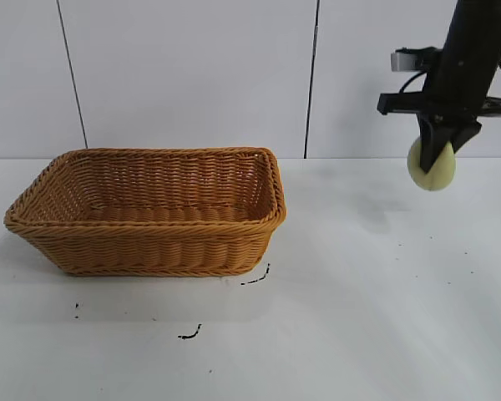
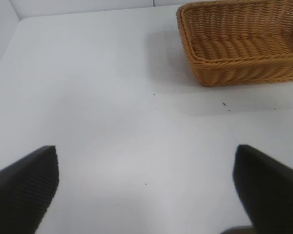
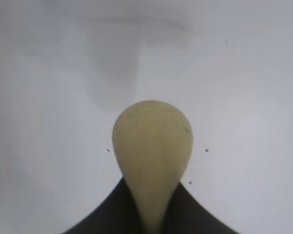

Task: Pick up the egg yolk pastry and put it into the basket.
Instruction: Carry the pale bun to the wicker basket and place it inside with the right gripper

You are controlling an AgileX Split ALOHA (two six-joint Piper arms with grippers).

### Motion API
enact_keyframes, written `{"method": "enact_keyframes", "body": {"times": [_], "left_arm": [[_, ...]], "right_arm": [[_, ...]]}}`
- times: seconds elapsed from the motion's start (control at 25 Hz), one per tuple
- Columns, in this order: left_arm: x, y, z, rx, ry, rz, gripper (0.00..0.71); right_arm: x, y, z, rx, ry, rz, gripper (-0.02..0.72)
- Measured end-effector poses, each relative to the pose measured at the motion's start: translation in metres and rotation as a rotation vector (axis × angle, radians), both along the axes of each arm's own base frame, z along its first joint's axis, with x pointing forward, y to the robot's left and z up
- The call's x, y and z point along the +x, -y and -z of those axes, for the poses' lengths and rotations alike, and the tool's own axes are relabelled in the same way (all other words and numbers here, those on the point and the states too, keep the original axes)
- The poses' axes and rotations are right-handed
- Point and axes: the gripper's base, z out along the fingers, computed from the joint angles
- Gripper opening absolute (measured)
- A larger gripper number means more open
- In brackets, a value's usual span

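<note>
My right gripper point(image 1: 439, 153) hangs above the white tabletop's point(image 1: 376, 301) right side, jaws pinching the matte, pale yellow egg yolk pastry point(image 1: 432, 165), squeezed teardrop-shaped. The woven wicker basket point(image 1: 150, 242), braided-rimmed, sits left of centre. My left gripper point(image 2: 145, 180) rests spread.

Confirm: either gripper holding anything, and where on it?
Right gripper holds the pastry in the air, pinched at its upper edge. Left gripper open, empty.

A white tabletop point(image 1: 384, 317) carried small black marks point(image 1: 255, 279). Behind the tabletop rose a white panelled wall point(image 1: 192, 75), its panels split by thin dark vertical seams point(image 1: 312, 79).
</note>
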Motion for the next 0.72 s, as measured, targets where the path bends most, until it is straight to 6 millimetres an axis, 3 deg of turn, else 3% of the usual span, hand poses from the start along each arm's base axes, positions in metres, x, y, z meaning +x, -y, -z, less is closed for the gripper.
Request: {"method": "enact_keyframes", "body": {"times": [0.36, 0.72], "left_arm": [[0.0, 0.0, 0.0, 0.0, 0.0, 0.0, 0.696], [0.0, 0.0, 0.0, 0.0, 0.0, 0.0, 0.696]], "right_arm": [[-0.014, -0.072, -0.014, 0.011, 0.045, -0.148, 0.032], [-0.059, -0.176, -0.015, 0.025, 0.065, -0.382, 0.032]]}}
